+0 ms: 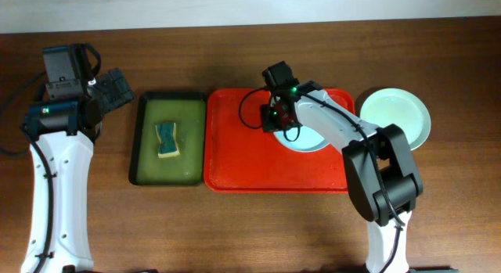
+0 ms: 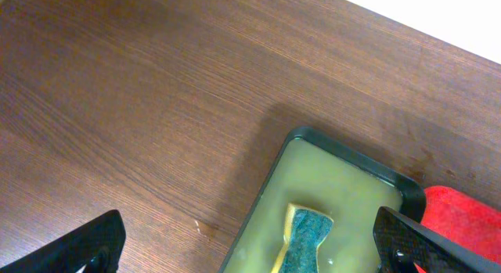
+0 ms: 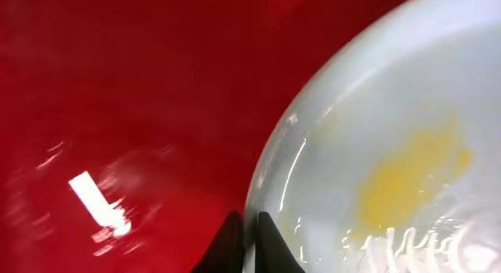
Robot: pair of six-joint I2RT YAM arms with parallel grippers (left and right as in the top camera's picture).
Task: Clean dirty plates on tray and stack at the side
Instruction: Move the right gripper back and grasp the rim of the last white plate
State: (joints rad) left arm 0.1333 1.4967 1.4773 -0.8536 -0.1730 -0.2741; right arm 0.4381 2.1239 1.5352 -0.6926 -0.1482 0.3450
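A pale blue plate [image 1: 309,138] lies on the red tray [image 1: 235,156], towards its right half. My right gripper [image 1: 279,116] is shut on the plate's left rim. In the right wrist view the two fingers [image 3: 249,235] pinch that rim, and the plate [image 3: 352,124] carries a yellow smear [image 3: 407,179] and wet streaks. A pale mint-green plate [image 1: 395,116] lies on the table to the right of the tray. A white plate is not visible. My left gripper [image 1: 117,89] is open and empty, held above the table left of the green basin.
A green basin [image 1: 144,148] with a dark rim stands left of the tray, with a yellow-and-green sponge [image 1: 167,139] in it; the left wrist view shows the basin [image 2: 344,156] and the sponge [image 2: 305,242]. The brown wooden table [image 1: 235,226] surrounds them.
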